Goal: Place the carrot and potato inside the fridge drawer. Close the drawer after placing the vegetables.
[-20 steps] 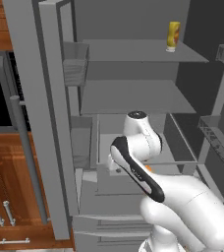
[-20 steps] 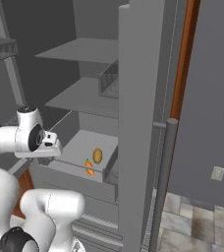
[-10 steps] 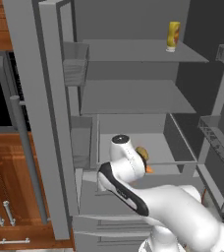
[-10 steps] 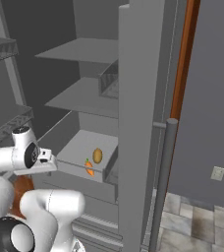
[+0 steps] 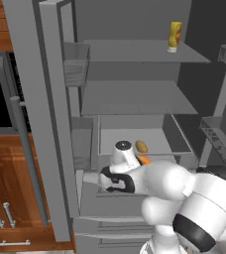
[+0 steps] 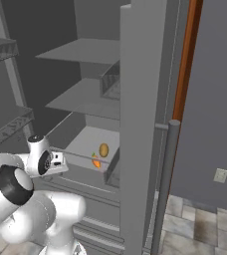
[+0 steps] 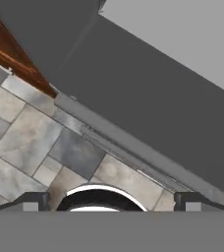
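Carrot (image 5: 143, 159) and potato (image 5: 141, 146) both lie in the pulled-out fridge drawer (image 5: 135, 140), touching or just beside each other, toward its front; right base view agrees (carrot (image 6: 96, 163), potato (image 6: 103, 150)). Placement part looks done.

Change over the last second: the arm has swung down and to the left, out of the drawer space. End effector (image 5: 87, 178) now sits low, in front of the drawer's front panel (image 5: 115, 203), near the left door (image 5: 30, 114). Fingers (image 7: 30, 202) spread wide, released, nothing between them. Hand view looks down at floor tiles (image 7: 25, 142).

Judgement: drawer not yet shut; the arm is already pushing it in. Risk: contact too low.
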